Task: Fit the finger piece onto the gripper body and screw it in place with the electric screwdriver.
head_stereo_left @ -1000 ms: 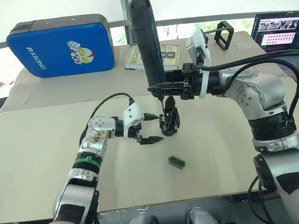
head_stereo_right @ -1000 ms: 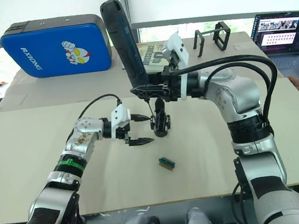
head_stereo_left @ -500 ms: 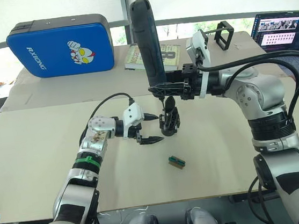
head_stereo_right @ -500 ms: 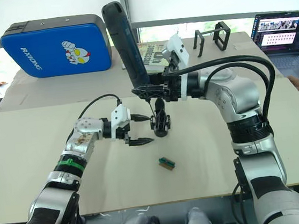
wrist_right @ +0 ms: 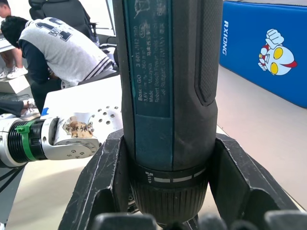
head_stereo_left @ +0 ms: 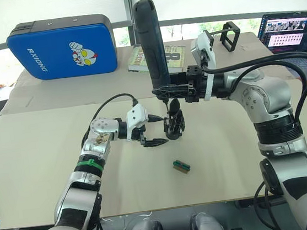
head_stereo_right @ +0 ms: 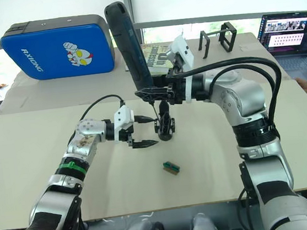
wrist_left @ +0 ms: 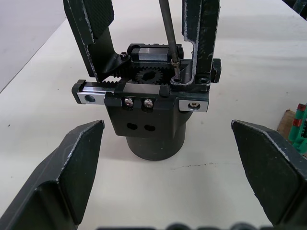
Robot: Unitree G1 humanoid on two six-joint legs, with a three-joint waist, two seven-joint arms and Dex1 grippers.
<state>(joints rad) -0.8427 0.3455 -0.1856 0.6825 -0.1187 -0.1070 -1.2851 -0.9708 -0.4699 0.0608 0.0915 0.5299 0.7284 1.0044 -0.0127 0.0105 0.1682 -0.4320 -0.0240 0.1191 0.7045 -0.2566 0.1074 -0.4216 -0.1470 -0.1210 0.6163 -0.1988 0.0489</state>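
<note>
The gripper body point(head_stereo_left: 174, 127) stands upright on its round base mid-table, seen close in the left wrist view point(wrist_left: 148, 120). The finger piece point(wrist_left: 201, 28) stands on its top rail. The electric screwdriver point(head_stereo_left: 151, 43) is held upright above it, my right gripper point(head_stereo_left: 164, 91) shut on its lower end point(wrist_right: 168, 96). Its thin bit point(wrist_left: 168, 33) comes down to a screw at the foot of the finger piece. My left gripper point(head_stereo_left: 154, 130) is open just left of the body, its fingers on either side of the base without touching it.
A small green-and-brown block point(head_stereo_left: 181, 166) lies in front of the body. At the back are a blue pad point(head_stereo_left: 62, 46), a book point(head_stereo_left: 176, 57), black wire-frame stands point(head_stereo_left: 230, 35) and a laptop point(head_stereo_left: 291, 30). A person point(wrist_right: 53, 43) bends over in the background.
My left gripper has not moved. The right arm and the screwdriver have stayed in place.
</note>
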